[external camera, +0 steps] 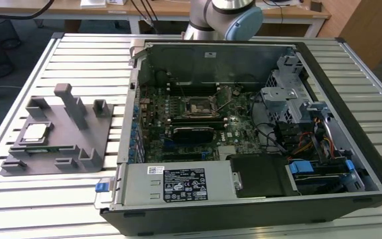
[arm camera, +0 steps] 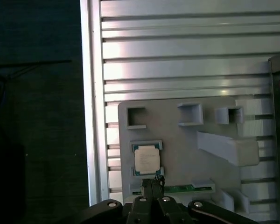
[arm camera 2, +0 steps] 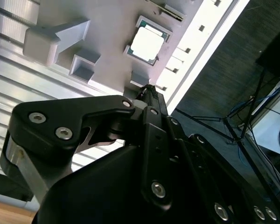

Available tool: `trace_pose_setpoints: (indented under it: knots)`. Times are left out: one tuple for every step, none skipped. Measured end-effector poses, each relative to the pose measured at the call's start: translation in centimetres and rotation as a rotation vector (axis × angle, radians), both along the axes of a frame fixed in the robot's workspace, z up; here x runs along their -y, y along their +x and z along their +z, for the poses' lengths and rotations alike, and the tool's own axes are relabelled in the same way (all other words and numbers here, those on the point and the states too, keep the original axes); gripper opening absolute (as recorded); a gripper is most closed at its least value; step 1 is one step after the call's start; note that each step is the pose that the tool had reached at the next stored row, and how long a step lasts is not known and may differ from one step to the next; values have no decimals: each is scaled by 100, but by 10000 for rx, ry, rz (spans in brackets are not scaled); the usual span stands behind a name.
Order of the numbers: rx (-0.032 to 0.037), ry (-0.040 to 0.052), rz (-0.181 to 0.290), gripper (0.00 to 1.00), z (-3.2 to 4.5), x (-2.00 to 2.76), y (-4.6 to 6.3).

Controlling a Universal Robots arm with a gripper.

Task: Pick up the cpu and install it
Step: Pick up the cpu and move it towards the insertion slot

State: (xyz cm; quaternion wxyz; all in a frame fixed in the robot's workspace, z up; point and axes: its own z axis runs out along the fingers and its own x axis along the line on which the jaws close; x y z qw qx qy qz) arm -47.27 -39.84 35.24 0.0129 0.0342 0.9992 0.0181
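Note:
The cpu [external camera: 35,132] is a small silver-topped square lying flat in a recess of the grey plastic tray [external camera: 97,130], on the exterior view's left. Both wrist views look down on the cpu [arm camera: 146,158] [arm camera 2: 147,41] from well above. My gripper [arm camera: 152,183] [arm camera 2: 148,89] hangs over the tray's edge beside the chip, its black fingertips pressed together with nothing between them. The black-framed socket [external camera: 200,106] sits on the motherboard inside the open computer case [external camera: 257,199], its lever raised.
A green memory stick [external camera: 45,148] [arm camera: 177,189] lies in the tray next to the cpu. Grey tray posts [external camera: 68,99] stand upright. The arm's base [external camera: 221,17] rises behind the case. Slatted metal table [external camera: 85,55] underneath; dark floor beyond its edge.

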Motion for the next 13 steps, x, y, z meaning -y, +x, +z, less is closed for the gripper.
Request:
trace_pose_setpoints:
  knots:
    - [0,0,35,16,-18,0,0]
    - [0,0,85,23,-36,0,0]
    - [0,-1,141,23,-54,0,0]
    - [0,0,197,29,-72,0,0]
    - [-1,-1,255,29,-89,1,0]
    - [0,0,316,29,-108,1,0]
    - [0,0,377,35,-126,1,0]
    - [-1,-1,430,41,-145,1,0]
    - [0,-1,472,47,-163,1,0]
    - [1,0,513,53,-182,1,0]
    - [0,0,551,53,-199,1,0]
    - [0,0,573,58,-217,1,0]
    - [-1,-1,581,64,-235,1,1]
